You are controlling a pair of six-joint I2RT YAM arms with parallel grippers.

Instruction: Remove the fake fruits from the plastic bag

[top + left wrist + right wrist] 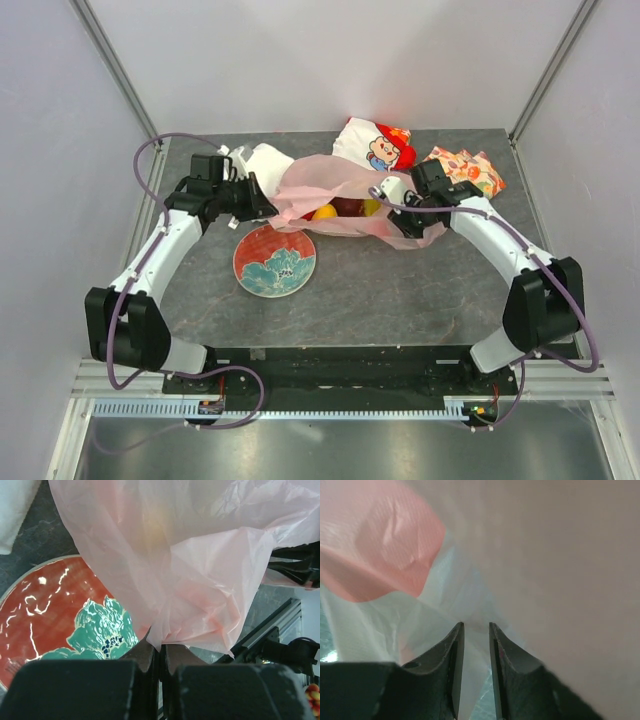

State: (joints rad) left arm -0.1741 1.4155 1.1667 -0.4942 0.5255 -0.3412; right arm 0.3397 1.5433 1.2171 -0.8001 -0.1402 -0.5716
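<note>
Plastic bag (330, 185) lies just behind the red plate (275, 262), its near edge close to the plate's far rim, and stretches from there off to the plate's right. The fake fruits (347, 208) are inside it, behind and to the right of the plate: you can make out a yellow piece (323, 212), a dark red piece and another yellow one through the bag's open mouth; the rest is not resolved. Your left gripper (266, 203) sits just behind the plate at the bag's left end. In its wrist view the fingers (145, 655) are pressed together and pinch a gathered fold of the pink film, with the plate's teal flower directly below and to the side. Your right gripper (402, 224) is at the bag's other end, well to the right of the plate. Its fingers (454, 650) stand a little apart with a narrow gap; pale film fills the view ahead and shows through the gap, and you cannot tell whether any of it is caught. A white cartoon-print cloth (375, 147) lies behind the bag, farther from the plate. An orange-patterned cloth (467, 168) lies far right of the plate, beyond the right gripper.
</note>
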